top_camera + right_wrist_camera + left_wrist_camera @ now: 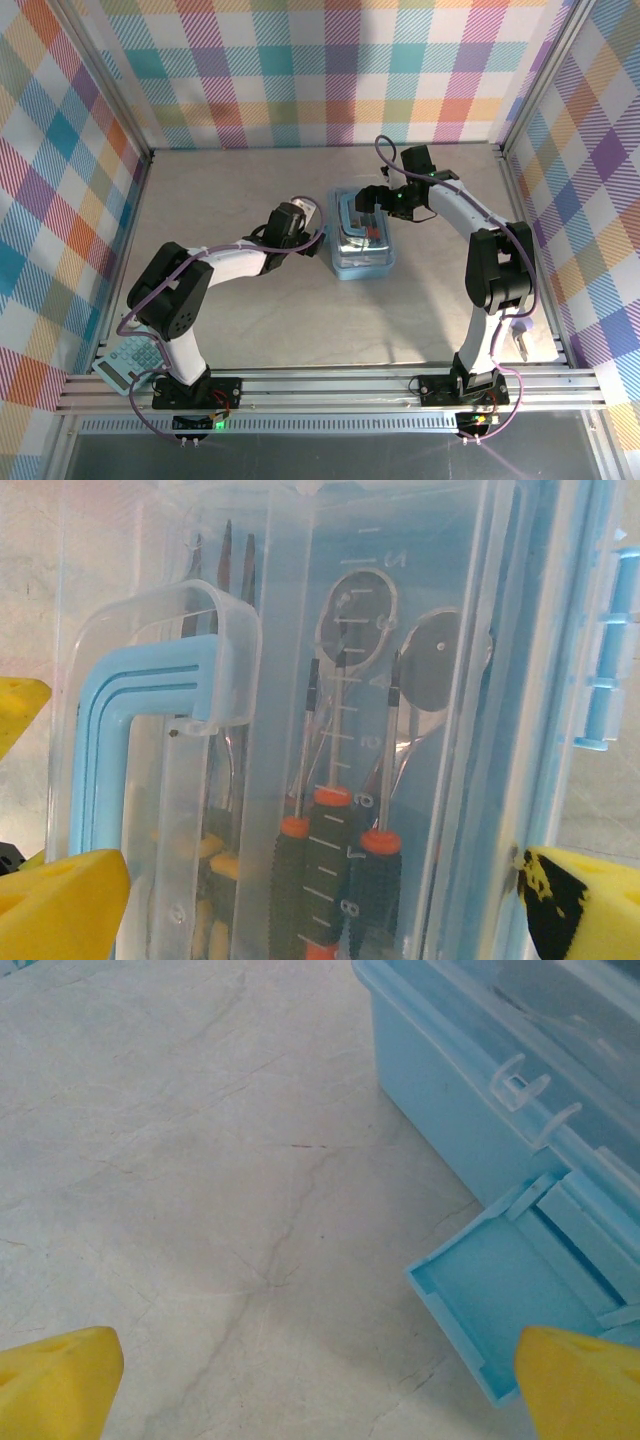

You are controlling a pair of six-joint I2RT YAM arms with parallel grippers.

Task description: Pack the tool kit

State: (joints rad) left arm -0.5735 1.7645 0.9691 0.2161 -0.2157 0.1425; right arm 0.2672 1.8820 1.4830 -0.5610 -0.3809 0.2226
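From above, the tool kit (362, 245) stands near the middle of the table (230, 320). The left gripper (318, 232) is just beside its left wall and the right gripper (372, 207) is over its far end. There is free room toward the near edge, and a calculator (128, 366) lies at the near left corner.

In the left wrist view, the left gripper (320, 1400) is wide apart and holds nothing. The latch (500, 1305) hangs open from the case.

In the right wrist view, the right gripper (320, 910) is also apart, one finger at each side of the clear lid (440, 600). The screwdrivers (335, 865) lie inside. The plastic looks thin, light and smooth, so I think the case slides easily. The blue handle (110, 750) seems the best place to hold it.
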